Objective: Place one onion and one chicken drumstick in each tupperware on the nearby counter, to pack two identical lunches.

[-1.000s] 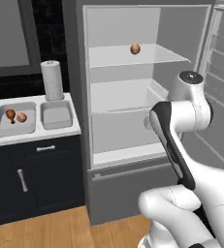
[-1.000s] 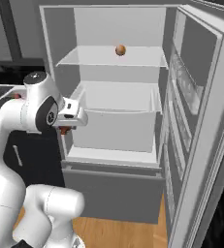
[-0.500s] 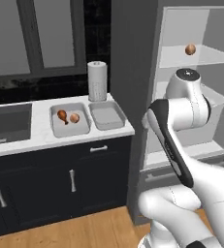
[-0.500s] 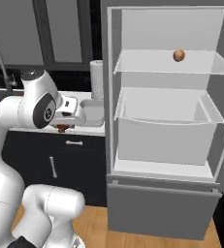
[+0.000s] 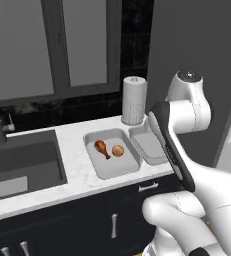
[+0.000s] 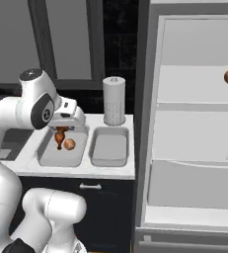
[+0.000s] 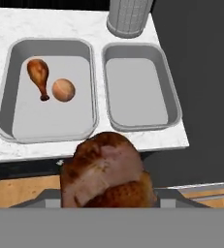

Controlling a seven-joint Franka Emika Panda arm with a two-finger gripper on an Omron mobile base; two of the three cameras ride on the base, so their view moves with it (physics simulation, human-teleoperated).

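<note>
Tool (image 7: 108, 206) of mine grips a chicken drumstick (image 7: 107, 170) as my base has swung from the fridge (image 6: 194, 123) to the surface (image 5: 82, 182), so the empty tupperware (image 7: 138, 87) beside the filled tupperware (image 7: 50, 126) is now within reach.

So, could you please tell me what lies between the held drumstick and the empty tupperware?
In the hand view, only a bare strip of white marble counter separates the held drumstick from the empty tupperware.
</note>
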